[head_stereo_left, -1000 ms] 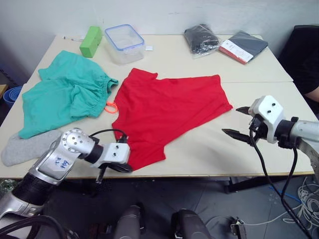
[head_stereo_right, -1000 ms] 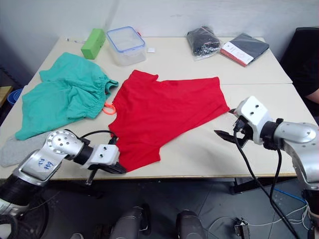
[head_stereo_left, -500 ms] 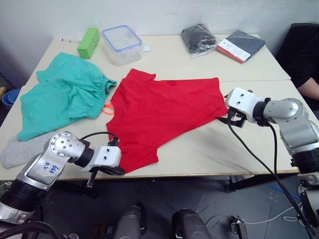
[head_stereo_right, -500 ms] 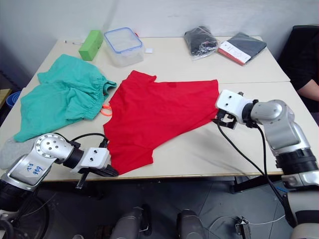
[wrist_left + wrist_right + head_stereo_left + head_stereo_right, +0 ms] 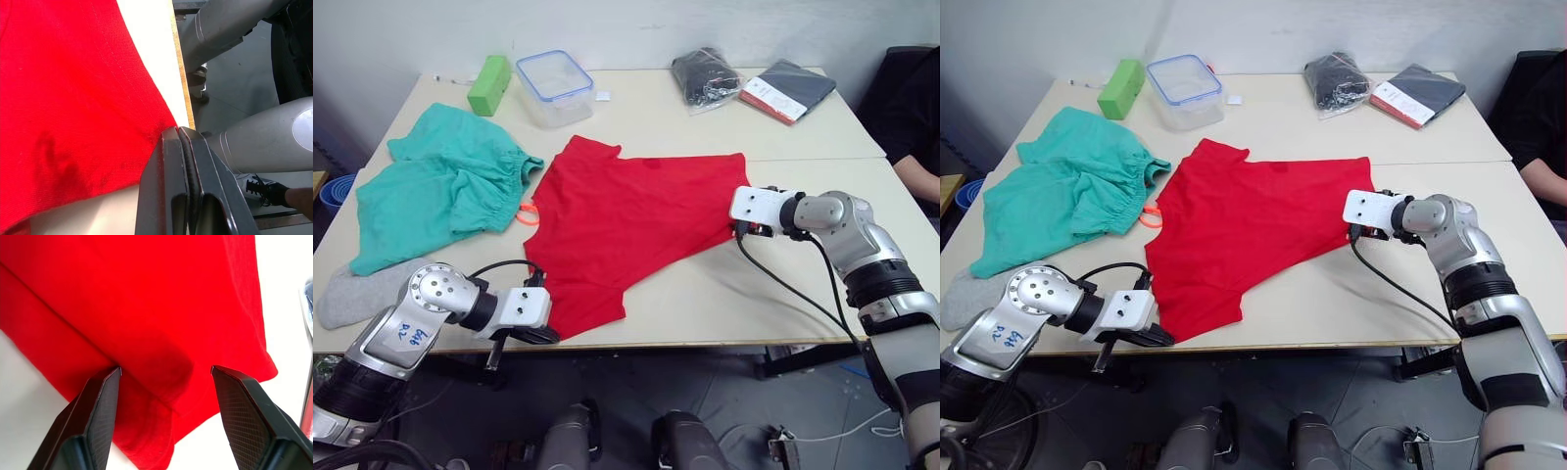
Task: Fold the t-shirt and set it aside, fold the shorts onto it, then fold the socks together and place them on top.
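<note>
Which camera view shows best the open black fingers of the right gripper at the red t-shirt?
The right wrist view: the right gripper is spread over the bright red cotton t-shirt. The eye views show its white body at the shirt's edge.

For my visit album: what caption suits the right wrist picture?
Open right gripper straddling the edge of the red t-shirt.

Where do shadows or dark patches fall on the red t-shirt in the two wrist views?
Right wrist view: a dark shadow lies on the t-shirt between the two open fingers of the right gripper. Left wrist view: a fainter dark patch sits on the cloth beside the closed left gripper, near the hem.
</note>
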`<state>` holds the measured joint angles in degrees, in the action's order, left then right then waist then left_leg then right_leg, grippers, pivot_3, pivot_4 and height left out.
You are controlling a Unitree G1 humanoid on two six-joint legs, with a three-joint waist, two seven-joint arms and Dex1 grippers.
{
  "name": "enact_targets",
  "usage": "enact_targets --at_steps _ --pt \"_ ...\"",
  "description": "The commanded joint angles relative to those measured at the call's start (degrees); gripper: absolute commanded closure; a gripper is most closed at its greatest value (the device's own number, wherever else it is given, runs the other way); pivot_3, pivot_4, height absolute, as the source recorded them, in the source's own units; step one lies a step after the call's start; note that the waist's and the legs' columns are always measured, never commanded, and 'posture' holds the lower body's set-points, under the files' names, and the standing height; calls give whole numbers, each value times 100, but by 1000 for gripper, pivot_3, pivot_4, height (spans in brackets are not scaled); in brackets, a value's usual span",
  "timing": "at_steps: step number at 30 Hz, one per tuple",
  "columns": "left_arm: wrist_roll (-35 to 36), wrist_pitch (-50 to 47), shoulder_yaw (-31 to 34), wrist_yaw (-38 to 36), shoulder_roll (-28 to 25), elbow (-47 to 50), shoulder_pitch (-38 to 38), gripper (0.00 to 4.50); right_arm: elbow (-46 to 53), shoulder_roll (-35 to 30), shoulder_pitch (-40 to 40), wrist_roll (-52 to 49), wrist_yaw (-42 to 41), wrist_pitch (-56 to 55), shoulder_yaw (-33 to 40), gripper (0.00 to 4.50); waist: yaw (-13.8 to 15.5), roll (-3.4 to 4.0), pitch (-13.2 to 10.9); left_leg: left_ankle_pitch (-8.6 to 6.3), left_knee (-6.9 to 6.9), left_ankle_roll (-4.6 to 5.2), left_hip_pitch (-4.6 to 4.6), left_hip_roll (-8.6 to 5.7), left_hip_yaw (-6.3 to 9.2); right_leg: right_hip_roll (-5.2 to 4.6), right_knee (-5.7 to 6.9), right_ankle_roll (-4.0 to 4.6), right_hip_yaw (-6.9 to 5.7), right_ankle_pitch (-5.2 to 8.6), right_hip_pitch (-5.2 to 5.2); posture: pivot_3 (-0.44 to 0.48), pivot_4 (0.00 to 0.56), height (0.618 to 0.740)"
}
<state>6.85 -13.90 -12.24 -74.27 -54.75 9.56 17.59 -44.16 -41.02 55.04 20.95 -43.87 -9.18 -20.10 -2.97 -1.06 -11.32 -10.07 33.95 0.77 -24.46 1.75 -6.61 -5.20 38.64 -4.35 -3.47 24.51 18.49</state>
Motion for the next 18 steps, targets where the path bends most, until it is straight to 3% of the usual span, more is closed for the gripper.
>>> enact_targets --at_steps 1,3,10,18 --pt "-182 -120 -49 164 7 -120 -98 4500 -238 58 241 195 180 -266 -37 1727 -1 0 0 0 0 0 1 0 0 0 1 0 1 0 0 0 150 740" --pt "-181 -117 -35 166 3 -135 -89 4500 -379 86 300 362 255 -375 -102 2154 -1 0 0 0 0 0 3 0 -1 0 2 0 2 0 -1 0 150 740" --pt "-145 -130 33 172 -17 -178 -79 4500 -573 243 343 419 247 -521 -129 4478 -8 1 0 0 0 0 4 0 -2 0 4 0 4 0 0 0 150 740" --pt "-107 -97 75 151 -31 -295 -73 4500 -46 -80 222 207 -130 -647 114 4478 -6 6 -4 0 0 0 5 1 -3 0 6 0 5 0 0 0 150 740"
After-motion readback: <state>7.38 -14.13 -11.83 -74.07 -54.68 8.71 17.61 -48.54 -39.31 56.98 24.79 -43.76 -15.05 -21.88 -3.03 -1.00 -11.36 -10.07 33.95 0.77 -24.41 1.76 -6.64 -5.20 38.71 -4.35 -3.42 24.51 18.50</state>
